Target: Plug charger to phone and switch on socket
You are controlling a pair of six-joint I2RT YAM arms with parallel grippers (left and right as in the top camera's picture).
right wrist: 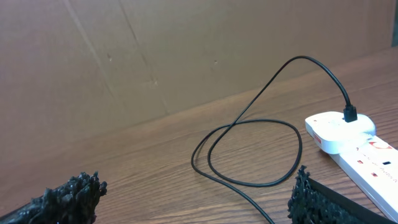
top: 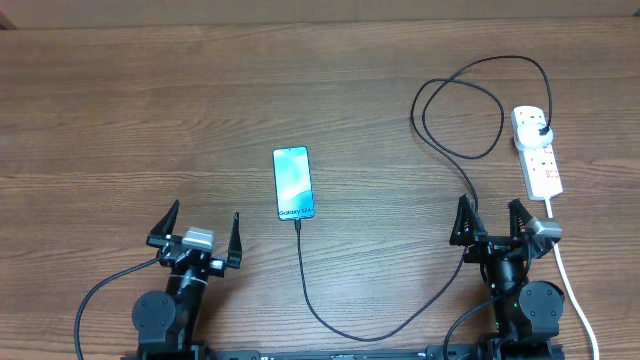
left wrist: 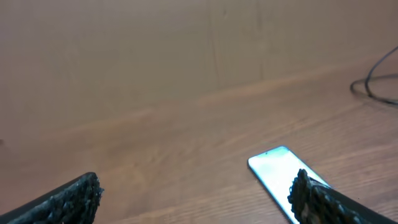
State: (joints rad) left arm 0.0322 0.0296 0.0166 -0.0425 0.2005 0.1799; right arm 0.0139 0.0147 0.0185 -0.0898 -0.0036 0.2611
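**Desk:** What have you got?

**Me:** Biggest first: the wooden counter (top: 120, 110), with both arms parked at my near edge. The left hand (top: 204, 212) and the right hand (top: 488, 205) are both spread wide and hold nothing.

**Desk:** The socket?

**Me:** The socket (top: 537, 150) lies ahead of my right hand and a touch to its right, with the near end just beside the outer finger. Its white cord (top: 572, 285) runs back past that side of the hand. I can't read the switches from here.

**Desk:** And the phone?

**Me:** The phone (top: 293, 183) is flat and screen up, ahead of my left hand and off to its right. The wrist view catches its far end and much of its screen past the finger.

**Desk:** Charger?

**Me:** The charger (top: 301, 265) has its white plug (top: 541, 130) in the socket's far outlet. It loops ahead of my right hand, then sweeps between the hands. The plug tip (top: 297, 224) touches the phone's near end, but I can't tell if it's seated.

**Desk:** What could go wrong?

**Me:** That loop lies near my line to the switches. If I snag it, the pull could drag the tip out or slide the phone. A push on the tip could skate the slim phone away unless I brace it. An off-centre press might shove the strip rather than flip the switch.
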